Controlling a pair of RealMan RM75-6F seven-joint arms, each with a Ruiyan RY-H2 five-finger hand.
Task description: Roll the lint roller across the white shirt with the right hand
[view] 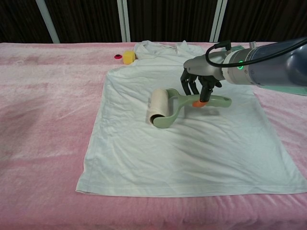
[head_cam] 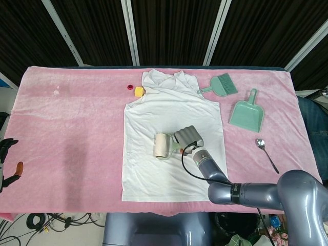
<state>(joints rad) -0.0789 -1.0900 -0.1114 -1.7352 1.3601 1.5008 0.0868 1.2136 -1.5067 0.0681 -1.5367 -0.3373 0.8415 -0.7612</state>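
Note:
The white shirt (head_cam: 169,128) (view: 192,143) lies flat on the pink cloth. A lint roller (head_cam: 163,145) (view: 160,107) with a cream roll and pale green frame rests on the shirt's middle. My right hand (head_cam: 187,137) (view: 197,82) grips its green handle, fingers curled over it near the orange tip. My left hand (head_cam: 6,164) hangs off the table's left edge in the head view, fingers apart, holding nothing.
A green brush (head_cam: 220,85) and green dustpan (head_cam: 247,114) lie right of the shirt, with a spoon (head_cam: 266,154) nearer the front. A yellow block (head_cam: 138,91) (view: 128,57) and a small red cap (head_cam: 129,87) sit by the collar.

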